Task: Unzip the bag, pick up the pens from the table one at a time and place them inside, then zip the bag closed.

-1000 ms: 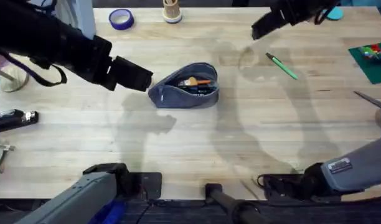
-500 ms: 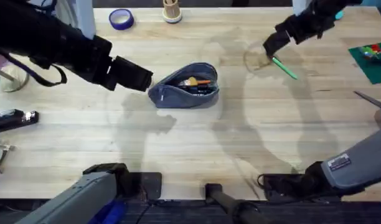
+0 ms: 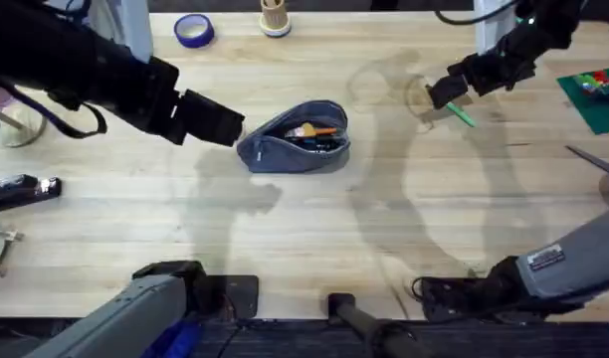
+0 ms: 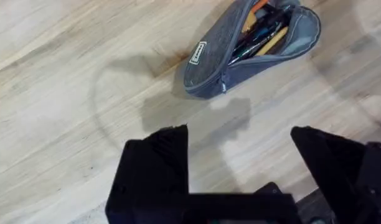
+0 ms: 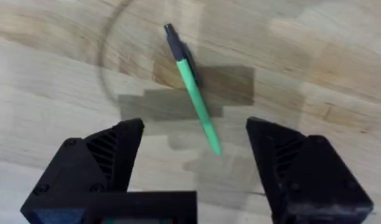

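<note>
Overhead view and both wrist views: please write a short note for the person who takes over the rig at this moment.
Left gripper: open, empty, beside the bag.
Right gripper: open, directly above the green pen, not gripping.
Bag: unzipped, on the table near the centre, with pens and pencils already inside.
Green pen: lying on the table at the far right.
Done: bag unzipped.
Left: grasp the green pen, put it in the bag, zip the bag closed.
</note>
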Motion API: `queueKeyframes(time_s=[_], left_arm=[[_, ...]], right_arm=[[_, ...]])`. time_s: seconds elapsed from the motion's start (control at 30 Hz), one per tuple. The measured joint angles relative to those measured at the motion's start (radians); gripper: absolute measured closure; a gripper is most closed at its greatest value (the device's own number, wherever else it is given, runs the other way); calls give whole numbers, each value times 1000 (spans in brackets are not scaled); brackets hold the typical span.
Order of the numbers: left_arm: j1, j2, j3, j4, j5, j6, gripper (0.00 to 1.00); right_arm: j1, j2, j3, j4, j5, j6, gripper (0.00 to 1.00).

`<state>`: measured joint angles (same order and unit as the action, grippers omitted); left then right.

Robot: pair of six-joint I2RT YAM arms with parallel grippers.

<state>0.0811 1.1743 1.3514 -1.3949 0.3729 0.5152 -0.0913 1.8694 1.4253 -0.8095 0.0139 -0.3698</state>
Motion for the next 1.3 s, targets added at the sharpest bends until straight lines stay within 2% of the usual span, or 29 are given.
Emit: queueKeyframes(time_s=[0.27, 0.6, 0.7, 0.87, 1.0, 1.07, 1.23, 1.3], left_arm=[[0, 0, 0, 0, 0, 0, 5], [0, 0, 0, 0, 0, 0, 5], [0, 0, 0, 0, 0, 0, 5], [0, 0, 0, 0, 0, 0, 5], [0, 0, 0, 0, 0, 0, 6], [0, 0, 0, 0, 0, 0, 5], [0, 0, 0, 0, 0, 0, 6], [0, 0, 0, 0, 0, 0, 5]], right_arm=[[-2, 1, -81, 78, -4, 0, 4], [-5, 45, -83, 85, -18, 12, 5], [-5, 46, -83, 83, -22, 14, 51], [-4, 46, -83, 84, -27, 19, 278], [-4, 47, -82, 87, -27, 19, 396], [-4, 47, -82, 89, -27, 21, 492], [-4, 48, -82, 105, -20, 23, 898], [-4, 48, -80, 112, -18, 25, 957]])
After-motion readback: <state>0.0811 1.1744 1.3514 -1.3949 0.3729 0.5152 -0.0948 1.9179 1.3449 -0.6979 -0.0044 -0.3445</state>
